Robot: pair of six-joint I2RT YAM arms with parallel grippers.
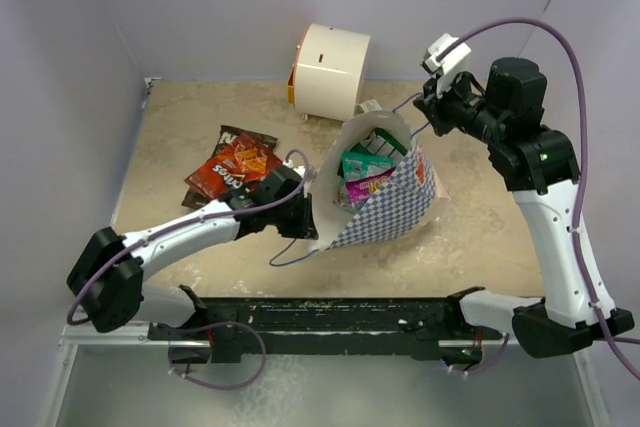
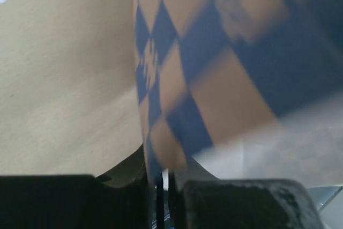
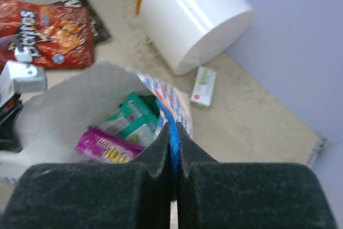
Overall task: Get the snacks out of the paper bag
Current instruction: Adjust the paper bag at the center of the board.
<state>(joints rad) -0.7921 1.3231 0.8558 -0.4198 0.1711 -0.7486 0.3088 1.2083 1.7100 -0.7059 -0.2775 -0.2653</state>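
My left gripper (image 2: pixel 163 185) is pinched on the near rim of the bag (image 1: pixel 390 209) and my right gripper (image 3: pixel 172 135) is closed on its blue handle (image 3: pixel 167 112), holding it open mid-table. The paper is thin and will buckle. The teal packet (image 3: pixel 134 119) and purple packet (image 3: pixel 107 148) look light and slick, best pinched by an edge; anything beneath them is hidden.

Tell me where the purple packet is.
Top view: the purple packet lies inside the paper bag, mid-frame, beside the teal packet.
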